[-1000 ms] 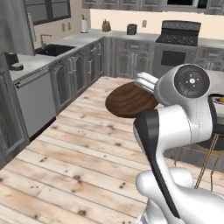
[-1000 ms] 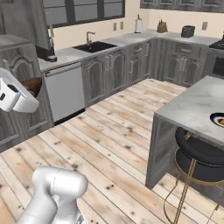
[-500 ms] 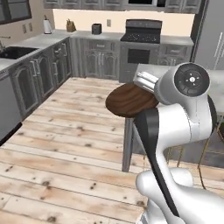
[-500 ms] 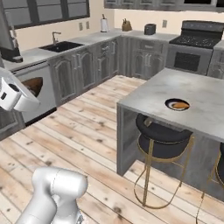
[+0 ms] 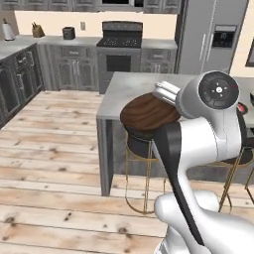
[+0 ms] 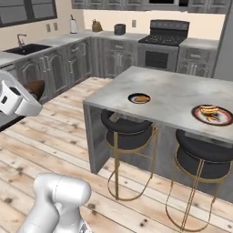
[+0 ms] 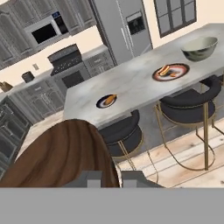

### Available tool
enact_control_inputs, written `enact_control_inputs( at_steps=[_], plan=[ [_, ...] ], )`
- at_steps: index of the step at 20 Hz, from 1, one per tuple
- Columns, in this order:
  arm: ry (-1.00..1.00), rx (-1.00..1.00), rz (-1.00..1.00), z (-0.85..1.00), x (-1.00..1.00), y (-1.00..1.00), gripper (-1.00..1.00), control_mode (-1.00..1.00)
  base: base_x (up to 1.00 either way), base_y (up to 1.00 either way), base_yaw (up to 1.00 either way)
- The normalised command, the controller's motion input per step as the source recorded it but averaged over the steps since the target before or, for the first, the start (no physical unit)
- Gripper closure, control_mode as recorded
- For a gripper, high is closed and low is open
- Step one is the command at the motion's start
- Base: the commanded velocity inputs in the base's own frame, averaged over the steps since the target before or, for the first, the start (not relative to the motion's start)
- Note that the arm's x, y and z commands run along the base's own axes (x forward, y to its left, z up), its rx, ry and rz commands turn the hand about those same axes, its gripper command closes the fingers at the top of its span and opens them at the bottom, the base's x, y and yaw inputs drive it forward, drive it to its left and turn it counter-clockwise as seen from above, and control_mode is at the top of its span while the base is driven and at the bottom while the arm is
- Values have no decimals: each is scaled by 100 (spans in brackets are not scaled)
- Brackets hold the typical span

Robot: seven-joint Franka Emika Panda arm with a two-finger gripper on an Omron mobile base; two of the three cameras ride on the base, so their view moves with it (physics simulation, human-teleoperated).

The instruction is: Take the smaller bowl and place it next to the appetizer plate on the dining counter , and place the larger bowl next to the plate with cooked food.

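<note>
Smaller bowl [image 5: 149,111] is off the counter, carried in the air at the front of the gripper [image 5: 166,93]; its dark-brown wooden face shows in the left base view in front of the near left corner of the dining counter [image 5: 144,84], above a black stool [image 5: 141,144]. In the hand view the brown bowl fills the lower left, directly above the finger tips [image 7: 131,178], which sit at its lower rim; the gripper is clamped on the bowl. In the right base view the bowl's edge shows at far left beside the white wrist. On the marbled counter top, going left to right in the hand view: appetizer plate [image 7: 106,101] with an orange-brown piece, near the left end; then a second plate with cooked food [image 7: 171,71], well apart from the first; then the larger bowl [image 7: 199,48], upright, at the far right end. Range [image 5: 122,42] and refrigerator [image 5: 213,37] stand behind the counter.
</note>
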Motion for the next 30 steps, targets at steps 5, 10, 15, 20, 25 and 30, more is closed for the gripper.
enact_control_inputs(
  at_steps=[5,10,15,20,25,30],
  plan=[
    [0,0,0,0,0,0,100,100,0,-52,-30],
    [0,0,0,0,0,0,100,100,29,-6,-29],
    [0,0,0,0,0,0,100,100,63,0,-28],
    [0,0,0,0,0,0,100,100,85,6,-29],
    [0,0,0,0,0,0,100,100,87,20,-29],
    [0,0,0,0,0,0,100,100,80,38,-31]
  ],
)
